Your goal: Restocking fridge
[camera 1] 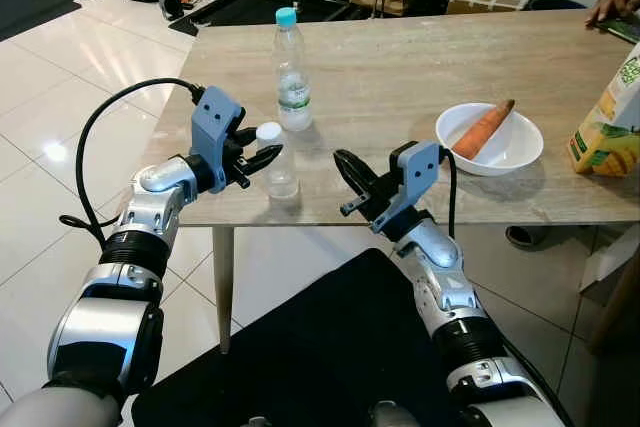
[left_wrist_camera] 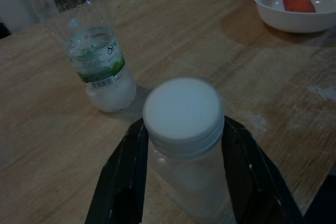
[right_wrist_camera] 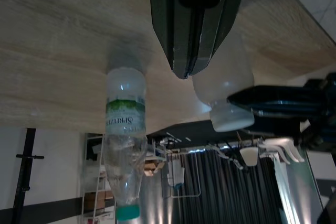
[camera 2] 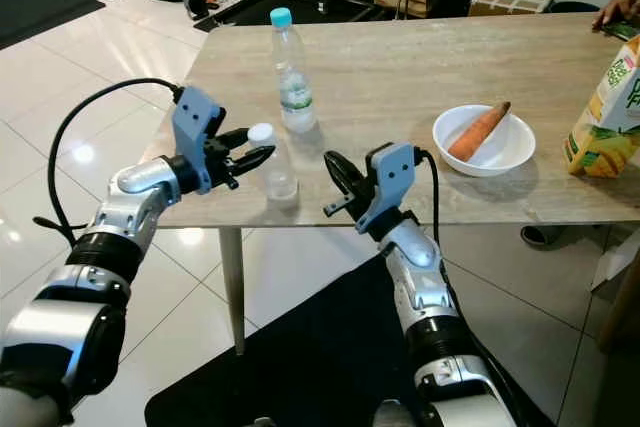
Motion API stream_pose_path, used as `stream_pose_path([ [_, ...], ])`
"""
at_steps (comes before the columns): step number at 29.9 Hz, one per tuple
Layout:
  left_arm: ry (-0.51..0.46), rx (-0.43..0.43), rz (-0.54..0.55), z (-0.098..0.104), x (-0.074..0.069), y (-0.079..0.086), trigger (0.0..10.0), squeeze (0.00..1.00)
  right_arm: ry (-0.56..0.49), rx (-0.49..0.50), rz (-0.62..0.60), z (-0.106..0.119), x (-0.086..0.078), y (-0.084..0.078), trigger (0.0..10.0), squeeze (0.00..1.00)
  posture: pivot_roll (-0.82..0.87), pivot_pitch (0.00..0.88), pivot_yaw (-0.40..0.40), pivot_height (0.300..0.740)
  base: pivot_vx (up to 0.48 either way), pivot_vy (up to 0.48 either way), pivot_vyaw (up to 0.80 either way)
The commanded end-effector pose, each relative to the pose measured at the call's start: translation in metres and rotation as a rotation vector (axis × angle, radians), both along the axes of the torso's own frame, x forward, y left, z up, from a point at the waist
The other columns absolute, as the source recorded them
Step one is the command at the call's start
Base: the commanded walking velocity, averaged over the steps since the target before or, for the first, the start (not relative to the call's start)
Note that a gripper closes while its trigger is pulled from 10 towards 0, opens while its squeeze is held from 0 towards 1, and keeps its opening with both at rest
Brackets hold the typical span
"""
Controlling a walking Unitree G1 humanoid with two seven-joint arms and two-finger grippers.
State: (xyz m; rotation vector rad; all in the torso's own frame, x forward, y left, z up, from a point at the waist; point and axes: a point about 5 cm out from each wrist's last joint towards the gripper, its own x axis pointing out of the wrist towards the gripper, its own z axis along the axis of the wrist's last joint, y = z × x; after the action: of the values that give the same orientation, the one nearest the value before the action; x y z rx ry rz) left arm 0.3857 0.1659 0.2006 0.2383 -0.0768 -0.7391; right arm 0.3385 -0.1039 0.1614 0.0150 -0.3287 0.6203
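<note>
The left gripper [camera 1: 262, 159] reaches over the near edge of the surface [camera 1: 400, 67], its fingers [left_wrist_camera: 122, 174] spread to either side of the small bottle [camera 1: 277, 162] just below the white cap [left_wrist_camera: 182, 109]; whether they press the plastic or only flank it is hard to tell. The small bottle stands upright near the front edge, clear and squat. Just behind it, a little farther in, stands the tall bottle [camera 1: 291, 72], upright, with a teal cap and a green label, holding a little water at the bottom.

To the right, the right gripper [camera 1: 352, 179] hovers at the front edge, apart from both bottles, its fingers [right_wrist_camera: 189, 30] pressed together with nothing between them; they point toward the small bottle.

Farther right on the surface sits a white bowl [camera 1: 515, 152] with a carrot [camera 1: 483, 129] lying tilted in it, its tip resting over the rim. At the right edge stands a juice carton [camera 1: 612, 117], yellow and green, partly cut off. At the far right corner a person's hand [camera 1: 612, 2] rests on the surface. White floor tiles [camera 1: 60, 97] lie below on the left
</note>
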Motion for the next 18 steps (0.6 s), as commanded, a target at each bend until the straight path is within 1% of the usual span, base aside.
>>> stream_pose_path([
  [1,0.081,0.02,0.001,-0.02,-0.003,-0.001,10.0,0.0,0.016,-0.018,0.012,-0.006,-0.002,0.003,10.0,0.0,-0.15,0.091,0.07,0.725,0.0,0.0,0.0],
  [3,0.084,0.007,0.001,-0.02,-0.002,-0.001,10.0,0.0,0.02,-0.02,0.008,-0.007,-0.001,0.003,10.0,0.0,-0.15,0.092,0.069,0.725,0.0,0.0,0.0],
  [5,0.09,-0.039,-0.003,-0.016,-0.001,-0.002,10.0,0.0,0.021,-0.021,0.007,-0.006,0.0,0.004,10.0,0.0,-0.15,0.093,0.069,0.725,0.0,0.0,0.0],
  [6,0.09,-0.039,-0.003,-0.016,-0.001,-0.002,10.0,0.0,0.021,-0.021,0.007,-0.006,0.0,0.004,10.0,0.0,-0.15,0.093,0.069,0.725,0.0,0.0,0.0],
  [7,0.101,-0.076,-0.011,-0.013,0.001,-0.003,10.0,0.0,0.021,-0.024,0.007,-0.005,0.001,0.005,10.0,0.0,-0.15,0.093,0.067,0.725,0.0,0.0,0.0],
  [14,0.116,-0.1,-0.01,-0.01,0.003,-0.005,10.0,0.0,0.021,-0.03,0.01,-0.004,0.001,0.006,10.0,0.0,-0.15,0.093,0.065,0.725,0.0,0.0,0.0],
  [18,0.138,-0.081,-0.009,-0.012,0.004,-0.005,10.0,0.0,0.024,-0.027,0.013,-0.003,0.001,0.007,10.0,0.0,-0.15,0.095,0.064,0.725,0.0,0.0,0.0],
])
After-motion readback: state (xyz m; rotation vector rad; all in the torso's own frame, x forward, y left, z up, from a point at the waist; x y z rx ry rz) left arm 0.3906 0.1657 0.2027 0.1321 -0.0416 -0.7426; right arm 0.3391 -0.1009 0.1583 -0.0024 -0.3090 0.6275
